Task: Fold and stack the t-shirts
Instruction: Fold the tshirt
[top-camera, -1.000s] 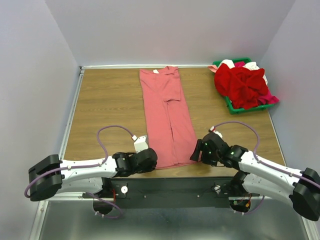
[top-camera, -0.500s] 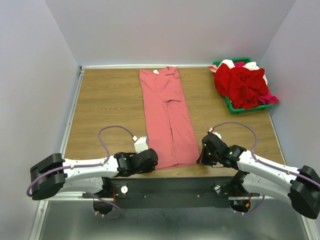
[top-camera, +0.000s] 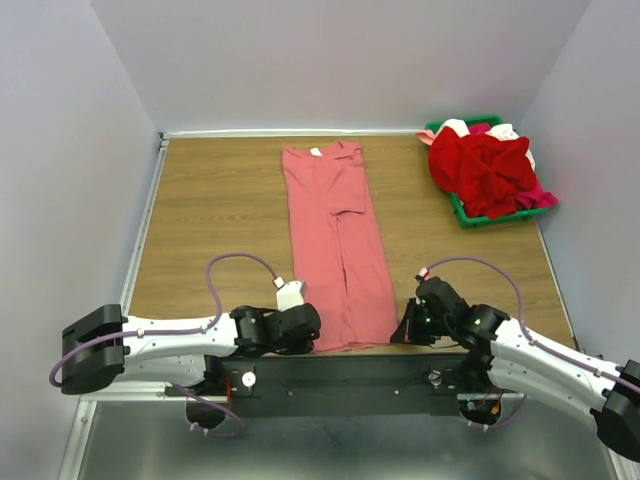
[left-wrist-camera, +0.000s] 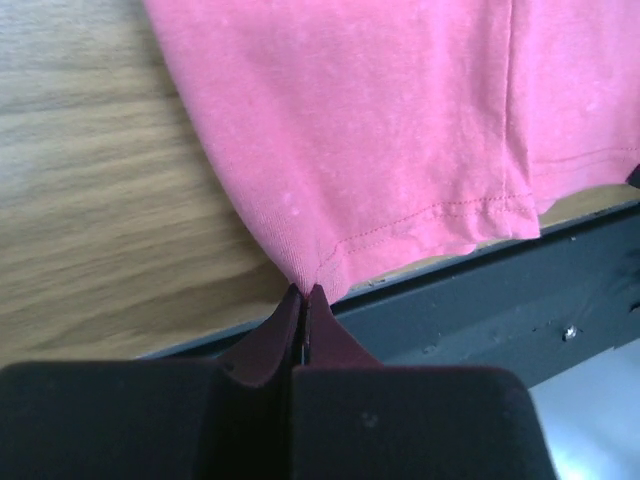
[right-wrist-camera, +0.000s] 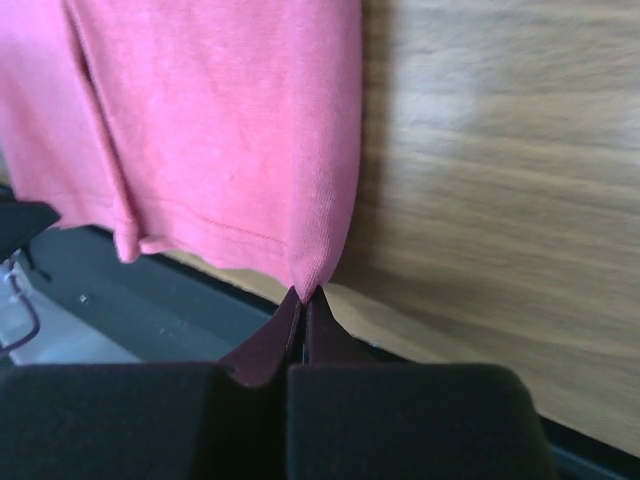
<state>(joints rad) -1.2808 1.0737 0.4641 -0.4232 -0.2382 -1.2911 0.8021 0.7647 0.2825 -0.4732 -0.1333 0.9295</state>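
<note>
Matt pink cotton t-shirt (top-camera: 335, 245) on wood-grain table (top-camera: 215, 215).

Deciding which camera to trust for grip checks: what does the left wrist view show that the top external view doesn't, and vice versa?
Left wrist only: the left gripper shut on a hem corner of the salmon-pink t-shirt. Top external only: the whole shirt as a long strip, the right gripper at its other near corner, the green tray heaped with red shirts. Both: the shirt on the wooden table.
</note>
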